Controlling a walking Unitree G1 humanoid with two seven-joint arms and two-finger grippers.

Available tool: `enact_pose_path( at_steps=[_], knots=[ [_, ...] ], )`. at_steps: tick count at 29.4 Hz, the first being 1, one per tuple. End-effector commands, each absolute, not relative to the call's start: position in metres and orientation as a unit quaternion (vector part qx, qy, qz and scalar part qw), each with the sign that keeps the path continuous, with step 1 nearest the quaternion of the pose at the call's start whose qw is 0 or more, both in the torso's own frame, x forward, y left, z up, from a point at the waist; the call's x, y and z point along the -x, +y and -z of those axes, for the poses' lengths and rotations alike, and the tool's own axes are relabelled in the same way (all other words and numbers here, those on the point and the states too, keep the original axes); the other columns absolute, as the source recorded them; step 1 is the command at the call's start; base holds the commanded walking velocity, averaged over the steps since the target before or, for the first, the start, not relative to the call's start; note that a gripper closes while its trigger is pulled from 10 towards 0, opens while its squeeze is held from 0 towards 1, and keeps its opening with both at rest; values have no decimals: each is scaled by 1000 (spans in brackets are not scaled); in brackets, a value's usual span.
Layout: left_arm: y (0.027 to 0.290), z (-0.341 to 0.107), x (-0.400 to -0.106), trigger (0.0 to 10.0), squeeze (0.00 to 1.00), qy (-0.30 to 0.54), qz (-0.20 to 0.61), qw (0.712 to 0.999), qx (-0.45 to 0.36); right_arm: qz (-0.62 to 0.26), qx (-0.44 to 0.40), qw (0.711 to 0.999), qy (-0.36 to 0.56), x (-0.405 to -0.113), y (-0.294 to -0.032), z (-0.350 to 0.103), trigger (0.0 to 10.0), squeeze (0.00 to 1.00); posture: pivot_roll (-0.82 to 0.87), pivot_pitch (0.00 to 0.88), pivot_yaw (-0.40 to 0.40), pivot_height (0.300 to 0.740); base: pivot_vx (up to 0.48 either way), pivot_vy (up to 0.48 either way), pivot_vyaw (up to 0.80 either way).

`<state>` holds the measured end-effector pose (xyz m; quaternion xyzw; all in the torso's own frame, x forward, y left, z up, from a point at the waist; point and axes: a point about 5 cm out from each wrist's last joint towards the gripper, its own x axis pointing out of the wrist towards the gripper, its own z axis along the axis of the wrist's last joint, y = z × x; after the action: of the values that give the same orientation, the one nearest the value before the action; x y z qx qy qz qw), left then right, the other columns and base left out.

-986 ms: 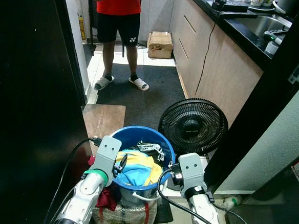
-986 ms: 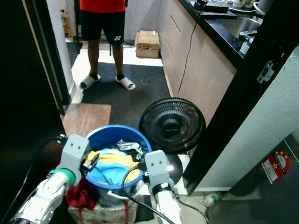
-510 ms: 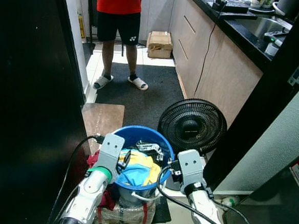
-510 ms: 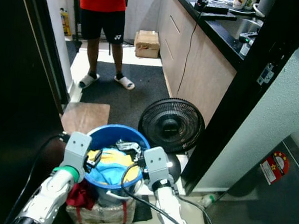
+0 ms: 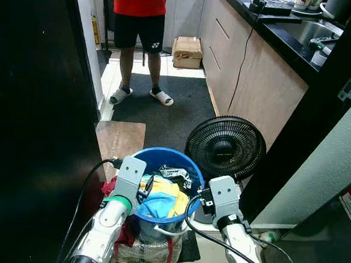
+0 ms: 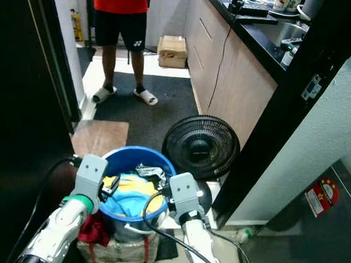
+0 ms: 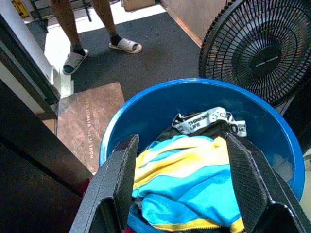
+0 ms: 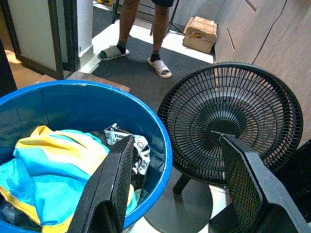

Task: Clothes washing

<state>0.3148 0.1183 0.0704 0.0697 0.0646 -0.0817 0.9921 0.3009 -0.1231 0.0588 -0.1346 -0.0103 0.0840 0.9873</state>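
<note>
At the bottom of the head view, both arms reach toward the blue bucket (image 5: 165,191) in the lower centre. The left gripper (image 7: 182,194) hangs over the bucket's left rim, its fingers spread wide around the laundry and gripping nothing. The right gripper (image 8: 177,187) sits at the bucket's right rim, also wide open and empty, one finger over the rim and the other in front of the black fan (image 5: 225,148).

The clothes (image 7: 187,184) lie heaped inside the bucket: a turquoise and yellow garment on top, with a dark piece with a printed white waistband (image 7: 209,120) behind it. A red cloth (image 6: 90,229) seems to hang outside the bucket on the left, though it is hard to make out.

The step in hand looks like the approach for the first grab. The next move calls for lowering the left gripper into the heap and closing on the turquoise garment.

Farther up the frame, a person (image 5: 140,20) in a red shirt stands on the dark mat (image 5: 164,116).
</note>
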Motion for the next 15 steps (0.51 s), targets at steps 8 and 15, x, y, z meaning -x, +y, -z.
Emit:
enact_pose_path(
  at_steps=[8,15],
  knots=[
    [119,-67,-313,10000,0,71,76,993,-59,-84,132,988,2,-299,-124,-55,10000,0,51,0,6,740,0,-60,0],
    [119,-66,-313,10000,0,72,76,993,-62,-84,133,988,3,-299,-124,-54,10000,0,50,0,6,740,0,0,0]
  ],
)
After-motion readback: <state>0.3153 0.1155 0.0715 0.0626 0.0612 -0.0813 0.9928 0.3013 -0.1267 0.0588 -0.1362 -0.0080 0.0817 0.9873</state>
